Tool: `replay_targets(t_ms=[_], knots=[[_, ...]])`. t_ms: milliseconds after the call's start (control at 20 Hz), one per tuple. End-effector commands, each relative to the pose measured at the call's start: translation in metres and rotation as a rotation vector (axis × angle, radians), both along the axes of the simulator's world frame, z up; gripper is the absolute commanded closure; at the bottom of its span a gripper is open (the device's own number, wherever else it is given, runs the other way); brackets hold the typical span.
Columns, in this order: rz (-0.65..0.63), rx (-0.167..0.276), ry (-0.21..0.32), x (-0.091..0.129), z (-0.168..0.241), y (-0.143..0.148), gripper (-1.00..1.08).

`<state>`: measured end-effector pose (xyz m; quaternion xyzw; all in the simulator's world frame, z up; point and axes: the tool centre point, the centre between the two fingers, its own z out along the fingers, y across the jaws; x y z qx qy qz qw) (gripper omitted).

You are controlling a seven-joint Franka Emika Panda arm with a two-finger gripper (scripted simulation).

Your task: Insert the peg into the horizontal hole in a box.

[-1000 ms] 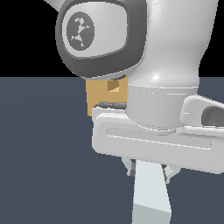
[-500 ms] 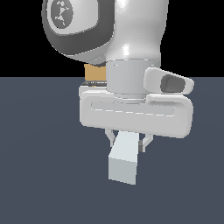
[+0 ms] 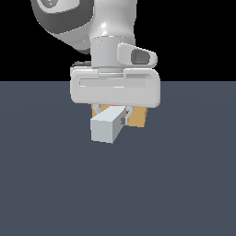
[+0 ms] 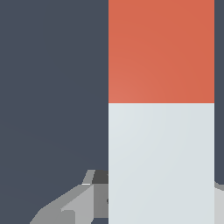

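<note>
Your gripper [image 3: 120,116], jaws clamped on the peg [image 3: 107,126], has swung across before the box [image 3: 138,117]; you're now lining up for insertion.

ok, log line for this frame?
phase: approach | gripper: shut on peg | peg: lifted, level, orange end toward box | box: behind gripper | hole: hidden

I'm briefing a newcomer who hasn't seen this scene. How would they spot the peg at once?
Find the big white robot arm; under its gripper a long square bar sticks out. That is the peg: pale grey-white with an orange-red end, unlike the plain tan box behind it.
</note>
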<state>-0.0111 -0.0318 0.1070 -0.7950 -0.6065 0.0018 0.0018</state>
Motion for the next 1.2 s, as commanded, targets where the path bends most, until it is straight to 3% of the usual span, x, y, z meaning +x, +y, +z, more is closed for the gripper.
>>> replay_targets(t_ms=[0,550,1150], knots=[[-0.004,0.000,-0.005,-0.009,0.013,0.015,1.08],[-0.013,-0.001,-0.005,-0.034,0.043,0.056,1.08],[-0.012,0.000,-0.007,-0.033,0.045,0.058,1.08]])
